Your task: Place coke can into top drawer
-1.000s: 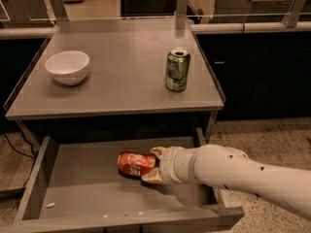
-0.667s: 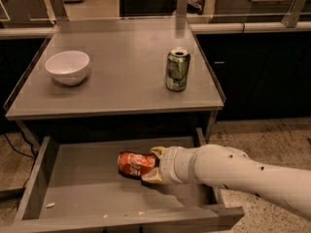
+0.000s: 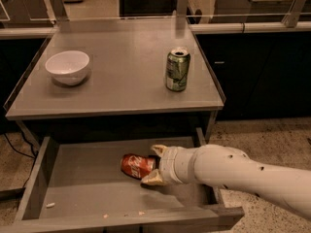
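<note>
The coke can [image 3: 135,165], red with white lettering, lies on its side on the floor of the pulled-out top drawer [image 3: 82,178], a little right of the middle. My gripper [image 3: 152,165] reaches in from the right at the end of the white arm [image 3: 228,171]. Its two pale fingers [image 3: 158,150] are spread apart, one above and one below the can's right end. The can rests on the drawer floor.
On the grey table top [image 3: 121,81] stand a white bowl [image 3: 67,67] at the left and a green can [image 3: 177,69] at the right. The drawer has low side walls [image 3: 34,183] and a front panel [image 3: 146,222]. Small crumbs lie near the drawer's front.
</note>
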Controlling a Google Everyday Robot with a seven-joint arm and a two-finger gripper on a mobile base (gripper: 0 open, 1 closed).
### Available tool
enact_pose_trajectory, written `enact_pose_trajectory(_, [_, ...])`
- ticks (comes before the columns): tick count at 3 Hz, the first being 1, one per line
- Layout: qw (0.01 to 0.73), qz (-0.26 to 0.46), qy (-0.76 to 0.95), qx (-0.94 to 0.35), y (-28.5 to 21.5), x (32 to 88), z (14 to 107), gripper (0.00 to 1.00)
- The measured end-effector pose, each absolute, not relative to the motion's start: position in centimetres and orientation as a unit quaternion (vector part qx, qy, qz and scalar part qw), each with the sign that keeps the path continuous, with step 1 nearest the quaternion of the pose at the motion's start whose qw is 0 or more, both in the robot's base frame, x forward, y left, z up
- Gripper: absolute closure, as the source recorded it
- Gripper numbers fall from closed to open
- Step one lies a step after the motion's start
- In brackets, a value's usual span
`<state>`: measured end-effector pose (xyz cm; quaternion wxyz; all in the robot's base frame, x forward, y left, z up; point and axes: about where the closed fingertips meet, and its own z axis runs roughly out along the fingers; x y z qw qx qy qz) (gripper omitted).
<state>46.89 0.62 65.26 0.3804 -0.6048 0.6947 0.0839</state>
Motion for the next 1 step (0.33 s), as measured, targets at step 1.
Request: enact_pose_trajectory(1, [0.380, 0.084, 0.695, -0.605, 0.62, 46.89, 65.26, 0.00])
